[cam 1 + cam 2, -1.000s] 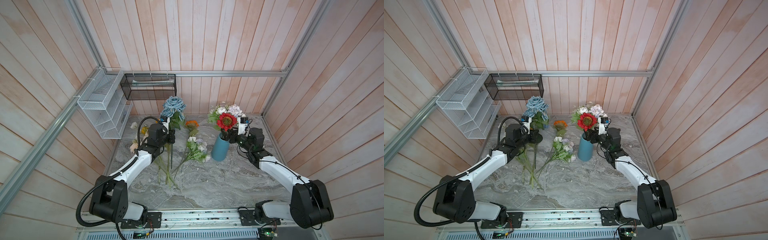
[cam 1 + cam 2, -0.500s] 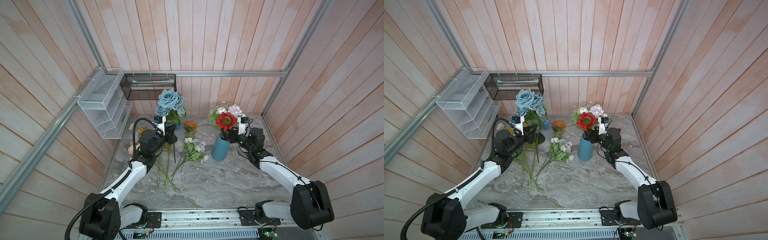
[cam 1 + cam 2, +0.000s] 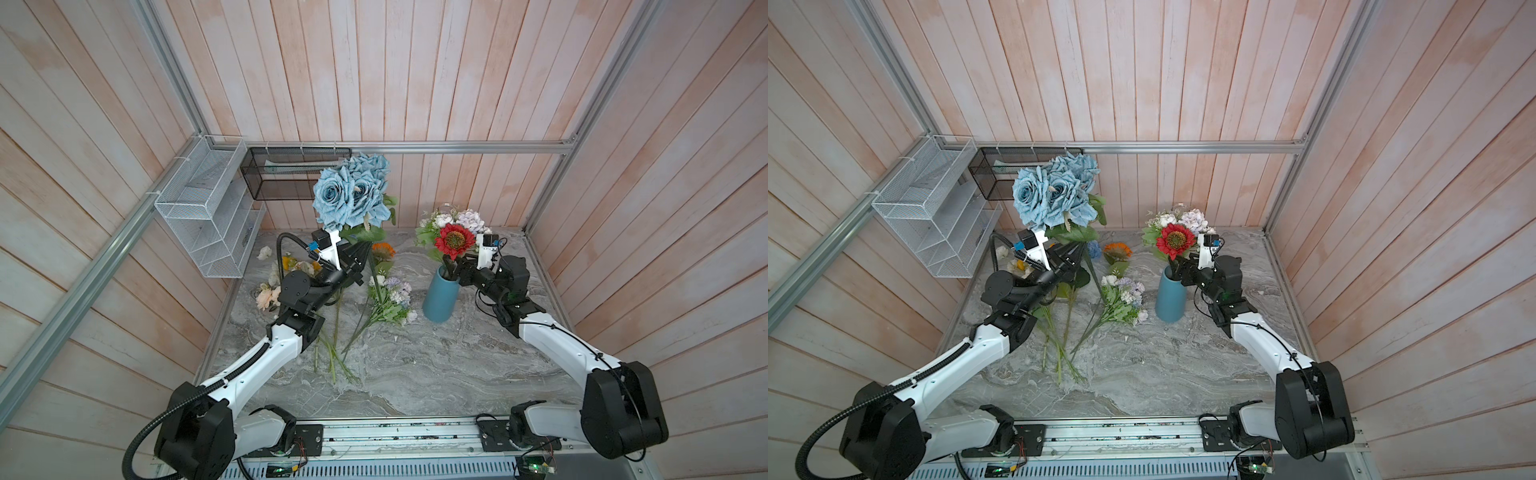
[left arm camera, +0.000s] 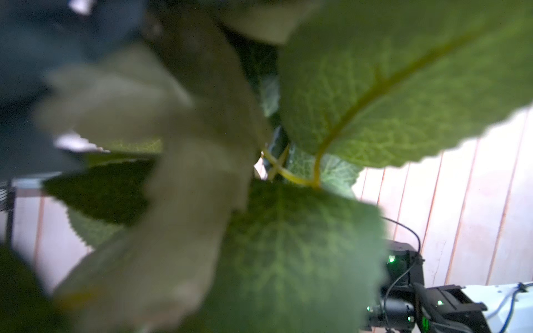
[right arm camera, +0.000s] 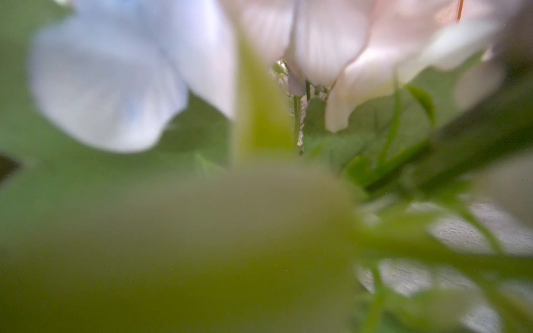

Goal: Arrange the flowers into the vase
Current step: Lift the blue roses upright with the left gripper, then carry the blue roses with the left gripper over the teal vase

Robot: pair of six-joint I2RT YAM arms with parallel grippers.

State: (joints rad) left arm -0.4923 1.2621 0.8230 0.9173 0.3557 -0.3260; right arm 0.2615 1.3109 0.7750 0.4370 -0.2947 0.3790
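My left gripper (image 3: 358,258) (image 3: 1072,258) is shut on the stem of a big blue flower bunch (image 3: 353,195) (image 3: 1054,191), held upright above the table. Its green leaves (image 4: 375,86) fill the left wrist view and hide the jaws. The teal vase (image 3: 438,299) (image 3: 1169,299) holds a red daisy (image 3: 455,240) (image 3: 1176,240) with white and lilac blooms behind. My right gripper (image 3: 453,268) (image 3: 1178,267) sits at the stems above the vase mouth; its grip is hidden. A lilac sprig (image 3: 392,291), an orange daisy (image 3: 383,250) and a peach bloom (image 3: 268,295) lie on the table.
A white wire rack (image 3: 208,216) and a black mesh basket (image 3: 286,174) hang at the back left. Loose green stems (image 3: 332,357) trail toward the front of the marble table (image 3: 436,374). Wooden walls and metal posts close in on three sides.
My left arm has lifted the blue flower bunch up off the table. The right arm has not moved.
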